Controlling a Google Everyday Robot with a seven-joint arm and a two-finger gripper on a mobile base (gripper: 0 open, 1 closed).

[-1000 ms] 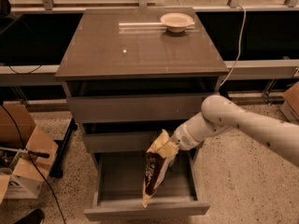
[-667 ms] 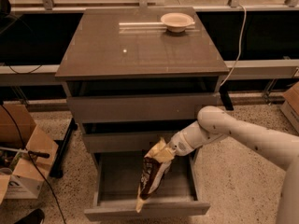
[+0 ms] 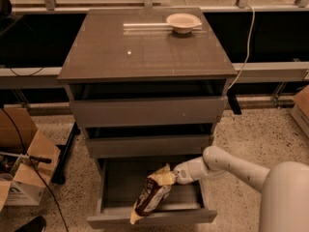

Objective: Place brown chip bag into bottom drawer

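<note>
The brown chip bag (image 3: 148, 198) is gripped by its pale yellow upper end in the gripper (image 3: 169, 178), which is starting to open above the middle of the pulled-out bottom drawer (image 3: 116, 186); the bag is hung tilted over the drawer; its crinkled dark brown middle is marked with white lettering; its lower yellow tip is seen at the drawer's front edge.

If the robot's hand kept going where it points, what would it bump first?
The hand, holding the brown chip bag over the bottom drawer, points left: probably the drawer's left wall, though depth is unclear.
</note>
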